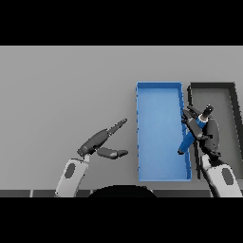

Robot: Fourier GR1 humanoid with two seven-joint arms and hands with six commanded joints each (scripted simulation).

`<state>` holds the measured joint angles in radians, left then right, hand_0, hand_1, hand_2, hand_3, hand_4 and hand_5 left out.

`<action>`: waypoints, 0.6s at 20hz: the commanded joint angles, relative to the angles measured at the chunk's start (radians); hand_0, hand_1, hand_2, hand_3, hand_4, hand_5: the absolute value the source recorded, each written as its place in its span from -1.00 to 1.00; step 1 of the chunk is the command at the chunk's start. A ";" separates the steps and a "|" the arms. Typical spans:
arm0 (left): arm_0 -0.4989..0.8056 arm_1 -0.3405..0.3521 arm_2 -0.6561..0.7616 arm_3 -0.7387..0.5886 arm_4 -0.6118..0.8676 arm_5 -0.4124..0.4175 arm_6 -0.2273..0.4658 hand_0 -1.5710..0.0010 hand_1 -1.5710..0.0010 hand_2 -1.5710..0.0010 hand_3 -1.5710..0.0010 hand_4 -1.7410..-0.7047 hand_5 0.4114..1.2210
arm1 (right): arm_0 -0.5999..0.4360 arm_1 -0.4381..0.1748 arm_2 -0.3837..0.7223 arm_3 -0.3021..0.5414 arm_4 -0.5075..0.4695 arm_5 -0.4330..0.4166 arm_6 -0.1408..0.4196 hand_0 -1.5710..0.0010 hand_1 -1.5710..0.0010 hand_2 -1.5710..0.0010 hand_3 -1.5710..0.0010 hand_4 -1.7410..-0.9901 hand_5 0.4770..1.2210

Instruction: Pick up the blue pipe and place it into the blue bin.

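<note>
Head view: a plain grey desk [61,80] fills most of the scene, matte and unmarked, with a strip of dark tiled floor showing beyond its near edge.

The right robot hand [208,135] comes up from the lower right edge, its dark fingers curled around the blue pipe [190,135]. The pipe is tilted, with a dark-capped end poking up past the fingers and its lower end dipping to the hand's left, over the right wall of the blue bin [161,85]. It is held above the wall; whether it touches the rim I cannot tell.

The blue bin is a long rectangular tray just to the left of the right robot hand, its floor bare. Directly under and behind that hand sits a dark grey bin [213,85], set just beside the blue one with only a narrow gap between their walls. The two adjoining walls stand right below the held pipe.

The left robot hand [102,142] shows well to the left of the blue bin, above the open desk, fingers stretched out straight toward the bin and thumb spread apart, holding nothing.
</note>
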<state>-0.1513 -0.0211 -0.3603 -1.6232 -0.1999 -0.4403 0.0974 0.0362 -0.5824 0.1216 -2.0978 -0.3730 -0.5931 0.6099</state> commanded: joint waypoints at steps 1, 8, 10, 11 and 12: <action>0.000 0.005 0.005 -0.007 0.011 -0.006 -0.002 1.00 1.00 1.00 1.00 0.65 -0.97 | 0.027 -0.020 0.034 -0.006 0.009 -0.045 0.000 -1.00 -1.00 -1.00 -1.00 -1.00 1.00; 0.020 0.011 -0.009 -0.019 0.007 -0.007 -0.008 1.00 1.00 1.00 1.00 0.66 -0.98 | 0.055 -0.228 0.291 0.018 -0.100 -0.354 -0.004 -1.00 -0.97 -1.00 -0.08 -1.00 1.00; 0.020 0.006 -0.016 -0.019 -0.002 -0.004 0.004 1.00 1.00 1.00 1.00 0.66 -0.97 | 0.024 -0.259 0.328 0.078 -0.155 -0.366 -0.006 -0.49 -0.36 -0.36 0.20 -0.60 1.00; 0.023 0.008 -0.016 -0.025 -0.004 0.000 0.002 1.00 1.00 1.00 1.00 0.67 -0.97 | 0.010 -0.279 0.344 0.092 -0.175 -0.365 -0.008 -0.19 -0.09 -0.09 0.36 -0.36 1.00; 0.020 0.006 -0.014 -0.018 -0.007 0.003 0.013 1.00 1.00 1.00 1.00 0.67 -0.97 | -0.010 -0.297 0.365 0.108 -0.202 -0.365 -0.007 0.05 0.13 0.13 0.49 -0.13 1.00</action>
<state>-0.1319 -0.0151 -0.3744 -1.6411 -0.2075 -0.4370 0.1125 0.0250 -0.8797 0.4859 -1.9897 -0.5719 -0.9553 0.5955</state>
